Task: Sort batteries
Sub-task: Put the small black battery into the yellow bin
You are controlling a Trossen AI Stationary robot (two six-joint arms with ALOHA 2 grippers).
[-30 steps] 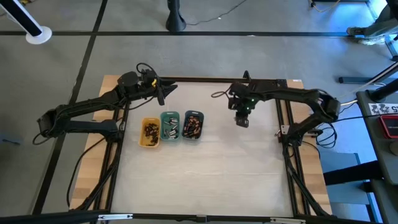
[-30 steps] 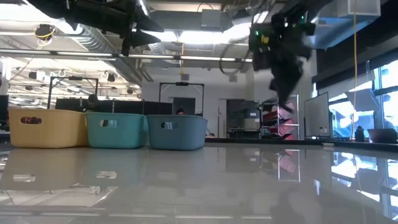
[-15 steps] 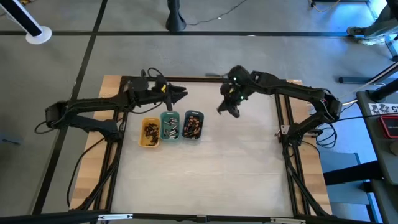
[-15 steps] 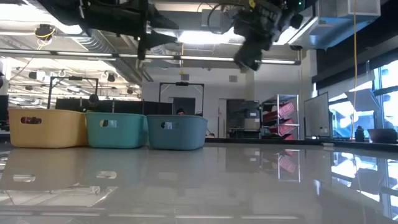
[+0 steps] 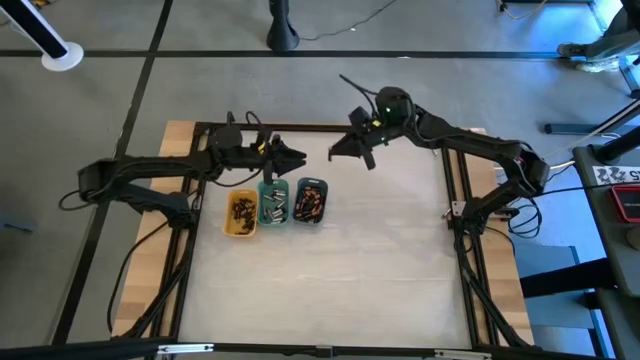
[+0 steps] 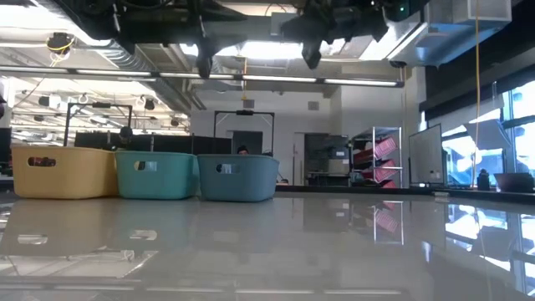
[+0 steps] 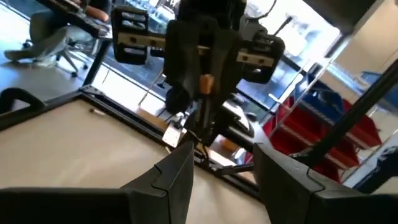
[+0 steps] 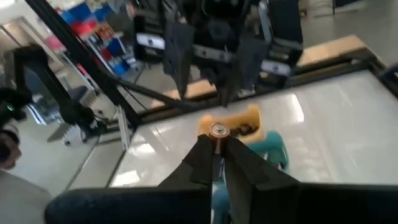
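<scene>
Near the counter's far edge, the high view shows the right claw (image 5: 340, 154) swung across from the right side toward the left claw (image 5: 297, 157), which has pushed out above the green tray (image 5: 273, 201); yellow tray (image 5: 240, 213) and blue tray (image 5: 311, 200) flank it, all holding batteries (image 5: 308, 203). At counter level, both claws now hang high, the left above the trays, the right to the right of the blue one. From the left wrist, its fingers (image 7: 177, 171) stand parted and empty. From the right wrist, the claw pinches one battery (image 8: 218, 130) endwise: probably a handover or drop coming.
</scene>
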